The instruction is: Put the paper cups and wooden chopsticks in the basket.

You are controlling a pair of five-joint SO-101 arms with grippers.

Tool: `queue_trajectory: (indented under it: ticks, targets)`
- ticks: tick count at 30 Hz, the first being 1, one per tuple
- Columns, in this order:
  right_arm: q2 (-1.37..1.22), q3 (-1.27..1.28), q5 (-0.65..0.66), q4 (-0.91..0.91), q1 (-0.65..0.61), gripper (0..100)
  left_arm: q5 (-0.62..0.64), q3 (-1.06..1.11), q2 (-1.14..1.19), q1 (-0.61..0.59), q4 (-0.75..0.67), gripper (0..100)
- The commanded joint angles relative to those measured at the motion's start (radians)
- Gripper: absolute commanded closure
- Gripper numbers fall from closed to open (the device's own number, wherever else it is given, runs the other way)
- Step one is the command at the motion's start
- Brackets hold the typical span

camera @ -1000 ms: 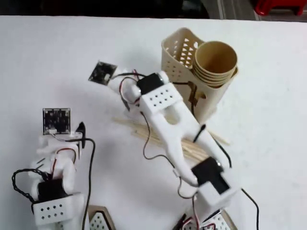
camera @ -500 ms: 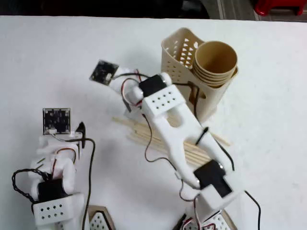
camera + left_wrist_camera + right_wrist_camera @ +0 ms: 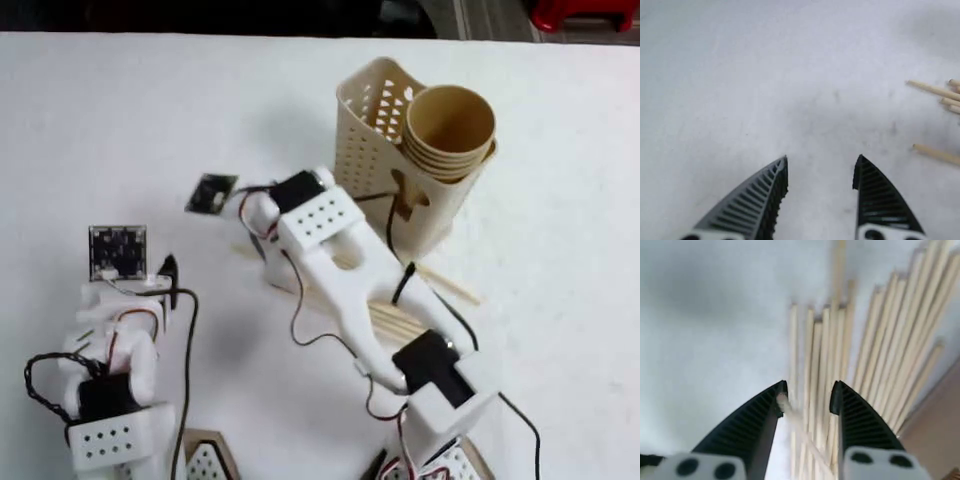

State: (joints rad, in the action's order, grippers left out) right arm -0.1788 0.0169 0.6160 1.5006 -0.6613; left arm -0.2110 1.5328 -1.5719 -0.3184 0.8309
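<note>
so the wooden chopsticks point(image 3: 388, 318) are lying in a loose bundle on the white table point(image 3: 120, 110), right beside the basket point(image 3: 372, 125) on the side nearer the arms; a couple of sticks poke out past the rest. the paper cups point(image 3: 450, 130) are nested in one stack and already sit in the basket, rims sticking out over the top.

the right arm point(image 3: 340, 260) stretches across the bundle, its wrist down at the end of the sticks away from its base; in its wrist view the right gripper point(image 3: 809, 390) is spread apart and points down at the chopsticks point(image 3: 880, 355); a few sticks run through the gap, and one slanted stick touches a fingertip point(image 3: 777, 395); nothing looks pinched.

the left arm point(image 3: 115, 400) sits folded at the near corner, well apart from the basket; the left gripper point(image 3: 821, 162) is spread wide over bare table, with a few stick ends point(image 3: 935, 90) off to one side.
</note>
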Motion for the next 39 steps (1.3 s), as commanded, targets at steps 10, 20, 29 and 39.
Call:
queue_trajectory:
  ticks: [10, 20, 29, 39]
  targets:
    - [0.433, 0.591, -0.009, -0.42, -0.03, 78.7, 0.012, -0.011, -0.01, -0.007, -0.026, 78]
    - [0.168, 0.605, -0.008, -0.641, -0.025, 78.9, 0.012, -0.011, -0.01, -0.005, -0.026, 78]
    - [0.107, 0.566, 0.0, -0.63, -0.024, 82.2, 0.012, -0.009, -0.01, -0.004, -0.026, 78]
    - [0.107, 0.565, 0.0, -0.63, -0.022, 98.0, 0.012, -0.008, -0.01, -0.002, -0.026, 78]
